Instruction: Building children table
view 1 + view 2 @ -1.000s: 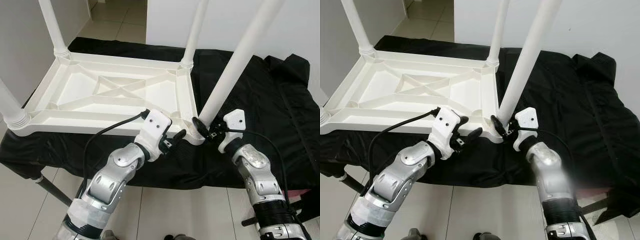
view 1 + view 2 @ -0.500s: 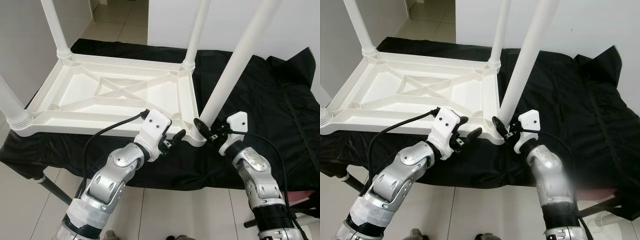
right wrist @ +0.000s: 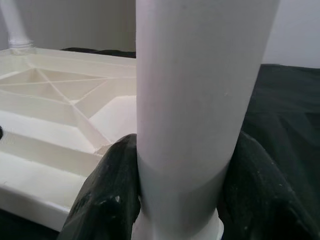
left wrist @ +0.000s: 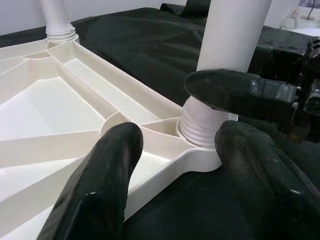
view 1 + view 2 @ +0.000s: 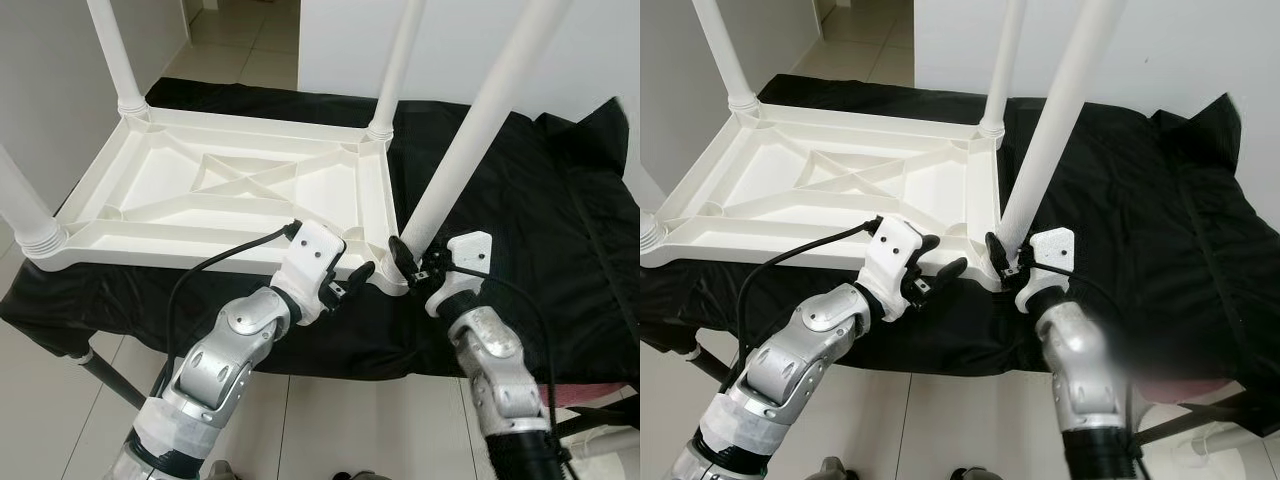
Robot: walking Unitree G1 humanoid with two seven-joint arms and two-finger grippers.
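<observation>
White plastic table top [image 5: 240, 190] upside down on black cloth, four white legs [image 5: 470, 140] upright in corner sockets

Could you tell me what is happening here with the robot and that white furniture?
The robot is assembling a white plastic children's table that lies upside down on a black cloth. Its right claw is clamped around the bottom of the near-right white round leg, right at its corner socket. The left claw is open, its fingers pointing towards that same corner of the tabletop frame. Three other legs stand in their corner sockets.

A black cloth [image 5: 520, 190] covers the support — upturned white table [image 5: 230, 190] lies on it.
</observation>
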